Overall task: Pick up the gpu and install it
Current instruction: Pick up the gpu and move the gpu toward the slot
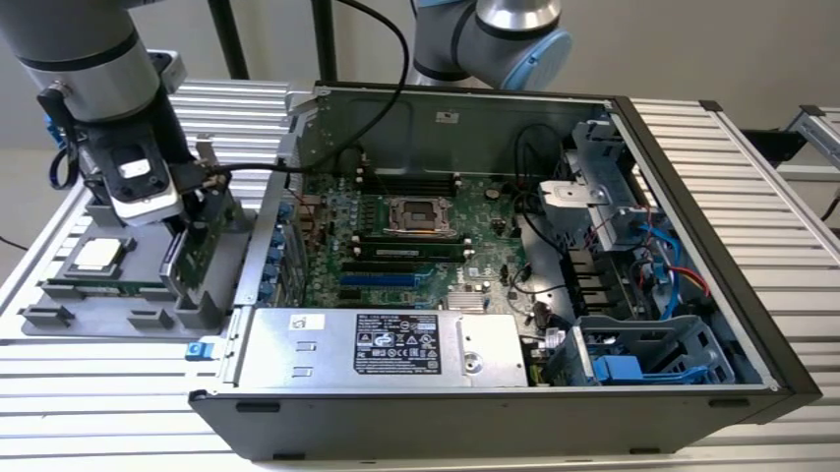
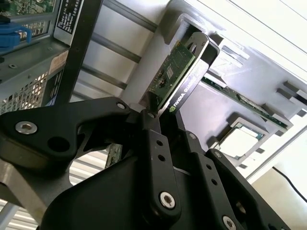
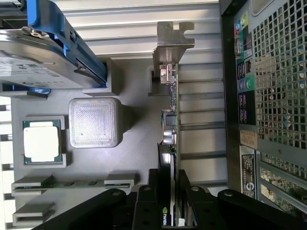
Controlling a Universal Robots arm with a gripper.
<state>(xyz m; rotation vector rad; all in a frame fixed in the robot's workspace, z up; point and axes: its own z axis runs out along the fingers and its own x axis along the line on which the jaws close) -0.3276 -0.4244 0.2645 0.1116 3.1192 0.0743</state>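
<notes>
While in pincer (image 3: 171, 176), gpu (image 2: 178, 79) on tray (image 3: 139, 148)

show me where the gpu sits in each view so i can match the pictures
Exterior view: the thin green-and-black gpu card stands on edge in the grey holder tray, at the exterior view's left.
Second wrist view: the gpu card is held in the black pincer.
First wrist view: seen edge-on, silver bracket far from the pincer.
Shared landmark: the square silver processor chip in that tray.
</notes>
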